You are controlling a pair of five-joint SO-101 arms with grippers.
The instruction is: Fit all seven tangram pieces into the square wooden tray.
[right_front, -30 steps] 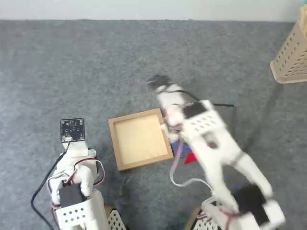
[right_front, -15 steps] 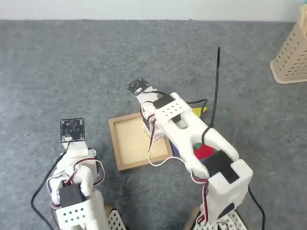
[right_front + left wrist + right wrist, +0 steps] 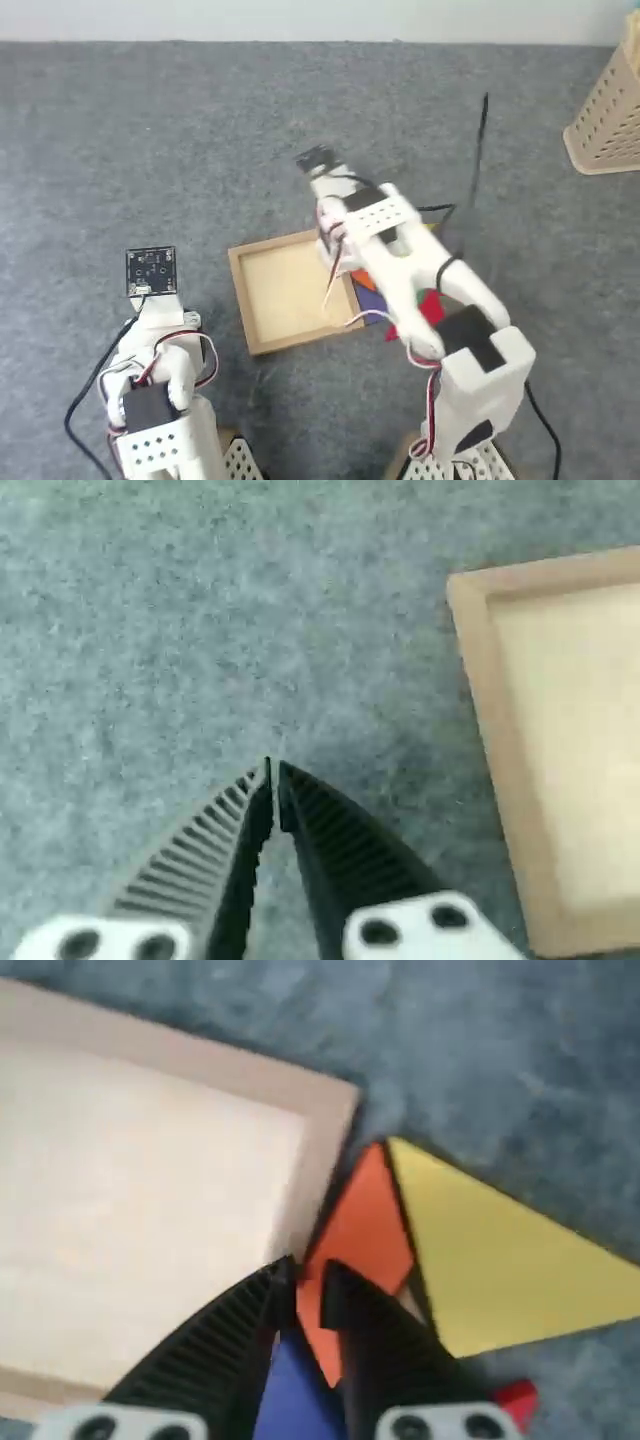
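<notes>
**Which arm is nearer the pieces?**
My right one. My right end effector (image 3: pixel 307 1275) hangs just outside the wooden tray (image 3: pixel 330 1095). Its tips are a narrow slit apart, with nothing held between them. My left end effector (image 3: pixel 272 770) is pressed closed and empty over bare grey carpet (image 3: pixel 200 130), on the far side of the tray from the pieces.

**What lies under the right one?**
The orange piece (image 3: pixel 355 1220) is straight below the tips, flat against the outside of the tray's wall. Its long axis runs roughly along that wall. The yellow triangle (image 3: pixel 490 1250) touches its outer edge, the side away from the tray. A blue piece (image 3: pixel 290 1400) sits back toward my wrist, and a bit of the red piece (image 3: pixel 515 1397) shows beside it.

**And the tray itself?**
Its floor shows bare wood wherever I can see it. I judge the carry to be short, sideways over the rim. The slit looks too narrow for the orange piece, so I'd widen first and set my tips across its short width.
</notes>
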